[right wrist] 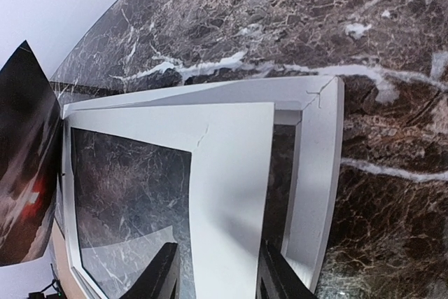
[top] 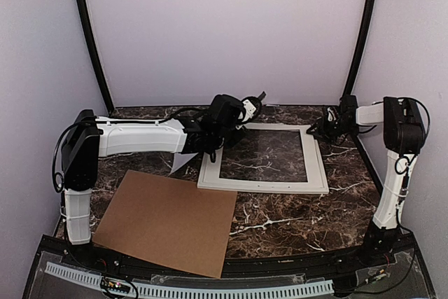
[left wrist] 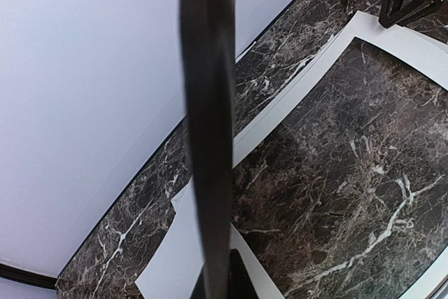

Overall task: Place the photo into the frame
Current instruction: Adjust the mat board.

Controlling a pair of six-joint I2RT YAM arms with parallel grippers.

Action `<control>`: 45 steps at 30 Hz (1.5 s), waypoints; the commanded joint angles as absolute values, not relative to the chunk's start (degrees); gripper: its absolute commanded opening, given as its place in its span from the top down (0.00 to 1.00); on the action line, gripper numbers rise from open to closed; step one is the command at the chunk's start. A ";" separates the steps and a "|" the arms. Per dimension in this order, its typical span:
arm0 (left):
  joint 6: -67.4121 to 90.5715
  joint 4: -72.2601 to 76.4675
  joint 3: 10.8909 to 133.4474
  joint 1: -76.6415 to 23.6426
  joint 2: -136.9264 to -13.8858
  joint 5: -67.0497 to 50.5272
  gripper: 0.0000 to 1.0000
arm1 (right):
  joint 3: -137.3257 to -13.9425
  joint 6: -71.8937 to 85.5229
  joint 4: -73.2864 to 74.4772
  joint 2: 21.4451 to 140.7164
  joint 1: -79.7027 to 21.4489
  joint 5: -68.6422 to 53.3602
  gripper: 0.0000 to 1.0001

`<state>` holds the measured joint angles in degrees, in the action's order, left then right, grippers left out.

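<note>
While I watch from above, my left gripper [top: 245,112] is clamped on the photo [right wrist: 24,166]. It holds the photo up on edge at the far left corner of the frame [top: 262,185], which lies flat on the marble table [top: 280,223]. My right gripper [top: 323,129] sits at the frame's far right corner. Its 2 fingers [right wrist: 157,274] stand partly apart on either side of the white mat [right wrist: 231,187] border, and I cannot tell whether they grip it. A brown cardboard sheet [top: 168,222] lies near left, just beside the frame.
</note>
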<state>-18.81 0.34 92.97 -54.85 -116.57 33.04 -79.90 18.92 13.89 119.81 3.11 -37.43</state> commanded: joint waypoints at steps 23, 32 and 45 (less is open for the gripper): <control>-17.49 0.35 94.39 -54.68 -116.46 32.60 1.00 | -73.36 17.92 14.27 114.18 2.99 -42.48 0.93; -17.36 0.31 94.39 -54.70 -116.41 32.65 1.00 | -74.92 19.76 14.93 112.76 3.00 -44.23 0.99; -17.40 0.35 94.30 -54.70 -116.45 32.52 1.00 | -77.32 19.82 18.84 112.23 2.25 -42.27 1.00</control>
